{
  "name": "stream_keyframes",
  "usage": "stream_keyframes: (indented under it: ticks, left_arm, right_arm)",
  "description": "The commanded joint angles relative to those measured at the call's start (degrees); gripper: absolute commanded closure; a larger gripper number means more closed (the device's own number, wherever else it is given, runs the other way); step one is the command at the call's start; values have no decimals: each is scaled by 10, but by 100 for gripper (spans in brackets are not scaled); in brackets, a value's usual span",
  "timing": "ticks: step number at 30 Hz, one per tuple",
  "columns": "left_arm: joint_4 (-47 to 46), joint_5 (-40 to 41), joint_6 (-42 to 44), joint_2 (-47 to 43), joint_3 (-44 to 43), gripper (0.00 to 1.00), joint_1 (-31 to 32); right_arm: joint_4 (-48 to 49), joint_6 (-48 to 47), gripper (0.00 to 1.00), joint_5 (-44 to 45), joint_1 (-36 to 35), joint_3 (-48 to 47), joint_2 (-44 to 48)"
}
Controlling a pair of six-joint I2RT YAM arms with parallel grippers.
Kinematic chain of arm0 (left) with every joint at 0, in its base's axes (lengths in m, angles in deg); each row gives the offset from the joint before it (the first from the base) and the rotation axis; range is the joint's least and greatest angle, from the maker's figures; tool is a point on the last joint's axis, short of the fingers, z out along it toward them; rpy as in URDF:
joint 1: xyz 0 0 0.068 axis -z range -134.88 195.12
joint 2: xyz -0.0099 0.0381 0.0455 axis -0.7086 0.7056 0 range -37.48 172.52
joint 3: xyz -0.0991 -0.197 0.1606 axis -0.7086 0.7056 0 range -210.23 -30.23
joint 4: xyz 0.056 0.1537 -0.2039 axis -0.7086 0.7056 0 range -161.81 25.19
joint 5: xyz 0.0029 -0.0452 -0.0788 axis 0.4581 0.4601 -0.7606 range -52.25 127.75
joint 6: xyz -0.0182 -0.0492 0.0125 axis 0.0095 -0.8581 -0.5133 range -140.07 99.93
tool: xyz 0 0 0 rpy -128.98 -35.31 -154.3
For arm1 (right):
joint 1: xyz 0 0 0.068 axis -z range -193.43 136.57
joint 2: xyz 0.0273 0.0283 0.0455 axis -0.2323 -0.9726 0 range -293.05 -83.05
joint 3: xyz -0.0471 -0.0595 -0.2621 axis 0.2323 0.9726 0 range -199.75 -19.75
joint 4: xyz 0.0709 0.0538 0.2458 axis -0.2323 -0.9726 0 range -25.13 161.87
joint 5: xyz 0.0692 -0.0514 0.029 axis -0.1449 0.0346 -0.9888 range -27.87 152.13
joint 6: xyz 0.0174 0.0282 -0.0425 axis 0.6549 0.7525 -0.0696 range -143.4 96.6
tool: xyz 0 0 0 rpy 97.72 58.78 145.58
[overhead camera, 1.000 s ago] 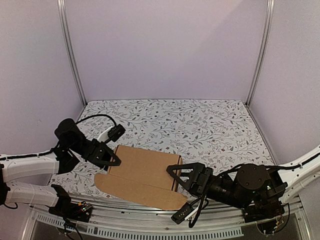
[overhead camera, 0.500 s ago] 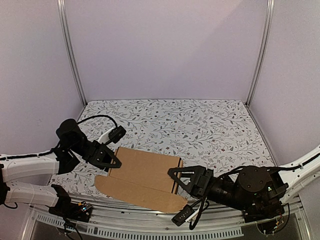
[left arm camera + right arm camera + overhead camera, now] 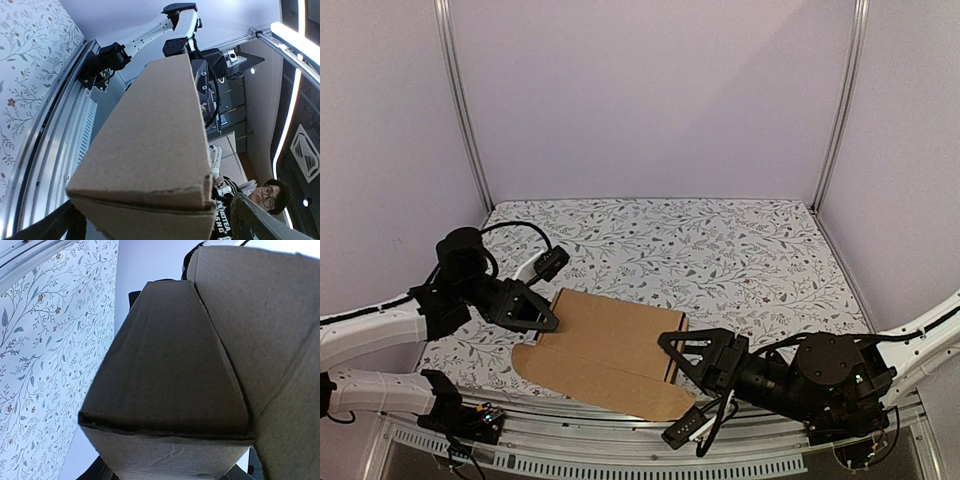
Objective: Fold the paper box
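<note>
S1: Left gripper (image 3: 532, 312) has spread since 1 second back. State now?
S2: Jaws wide, 1 finger each side of the left end of the box (image 3: 610, 335). Wrist view shows a gap. Not holding.
S1: Right gripper (image 3: 672, 352)?
S2: Looks clamped on the box's right end. In the wrist view, cardboard fills the space between the fingers, no gap.
S1: Box where?
S2: In the air above the table (image 3: 720, 250), near edge, left of centre, between the 2 grippers. Body raised, 1 flap (image 3: 600, 385) open toward the near edge.
S1: Step?
S2: Mid-fold, I'd say, with the left regripping. Next move probably needs the left on that flap while the right holds steady.
S1: Arms?
S2: Left arm (image 3: 380, 325) comes in from the left. Right arm (image 3: 830, 375) runs along the near edge, pointing left.
</note>
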Motion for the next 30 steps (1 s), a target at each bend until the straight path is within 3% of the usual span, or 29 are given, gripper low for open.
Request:
stream_keyframes:
  ticks: [1, 8, 14, 19, 24, 30]
  left_arm:
    - [204, 44, 148, -24, -49, 0, 1]
    - [361, 159, 232, -26, -80, 0, -17]
    - [424, 301, 258, -73, -107, 0, -26]
    - [456, 447, 267, -125, -122, 0, -26]
    - [459, 555, 282, -196, -118, 1, -27]
    - [435, 565, 285, -214, -113, 0, -27]
  right_arm:
    - [13, 53, 58, 28, -6, 12, 7]
    - [-33, 141, 59, 55, -6, 15, 26]
    - [-128, 298, 59, 63, -5, 14, 58]
    - [-147, 445, 59, 48, 6, 26, 73]
    - [-175, 575, 60, -26, 49, 33, 76]
    - [-188, 718, 60, -181, 138, 35, 71]
